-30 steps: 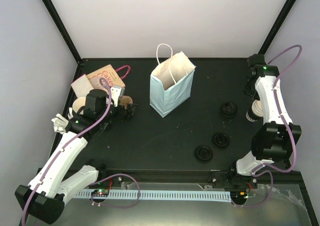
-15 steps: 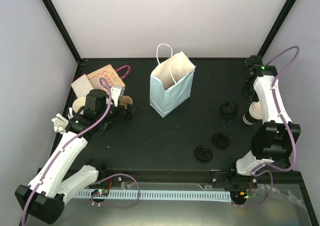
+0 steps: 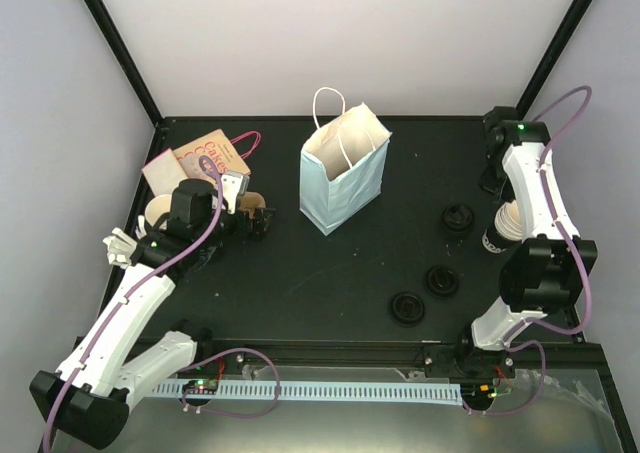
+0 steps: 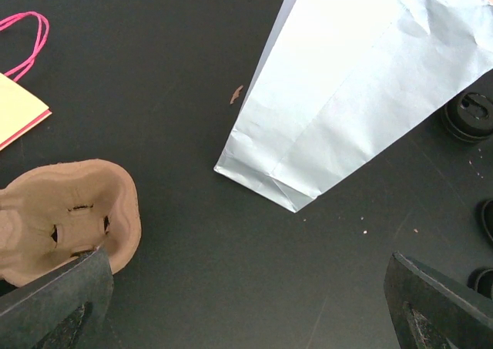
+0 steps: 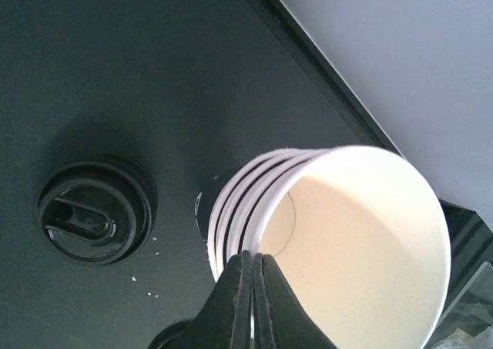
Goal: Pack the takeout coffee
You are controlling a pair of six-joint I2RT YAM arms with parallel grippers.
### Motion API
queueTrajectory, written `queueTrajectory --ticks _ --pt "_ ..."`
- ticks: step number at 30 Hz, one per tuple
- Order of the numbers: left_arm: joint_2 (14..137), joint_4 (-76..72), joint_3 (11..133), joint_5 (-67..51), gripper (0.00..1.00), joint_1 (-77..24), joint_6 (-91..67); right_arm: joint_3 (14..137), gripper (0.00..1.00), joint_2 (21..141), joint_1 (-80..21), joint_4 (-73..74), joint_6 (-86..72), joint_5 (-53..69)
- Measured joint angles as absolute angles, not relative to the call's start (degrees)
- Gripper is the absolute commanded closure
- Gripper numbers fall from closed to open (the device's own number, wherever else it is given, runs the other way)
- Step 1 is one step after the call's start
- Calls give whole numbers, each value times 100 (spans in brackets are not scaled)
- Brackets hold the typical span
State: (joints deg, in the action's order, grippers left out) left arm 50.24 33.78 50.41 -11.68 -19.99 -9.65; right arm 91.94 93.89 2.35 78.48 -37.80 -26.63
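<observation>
A stack of several nested white paper cups leans over at the table's right edge. My right gripper is shut on the rim of the innermost cup, one finger inside and one outside. Three black lids lie nearby; one lid is just left of the stack. The pale blue paper bag stands open at the table's middle back. My left gripper hangs open over bare table, beside a brown cardboard cup carrier and short of the bag.
A flat yellow-and-red bag with pink handles lies at the back left corner, with a tan cup beside it. The black frame posts and white walls close in the table's back and sides.
My right arm has shifted slightly left and back, and the cup stack has moved a little with it. The left arm has not moved.
</observation>
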Motion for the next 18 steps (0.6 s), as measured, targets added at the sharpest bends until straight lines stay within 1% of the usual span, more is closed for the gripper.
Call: queueTrajectory --ticks 3,7,18 --pt "5022 3374 5039 -1151 1 -1999 -965 9614 99 9509 183 8149 -3830 -2679" --pt "5022 3371 5030 -1135 1 -1999 -965 9830 99 9605 137 8320 -3833 -2764" --pt "4950 3310 4967 -1074 1 -1999 -963 9614 99 9848 56 8433 -3911 -2805"
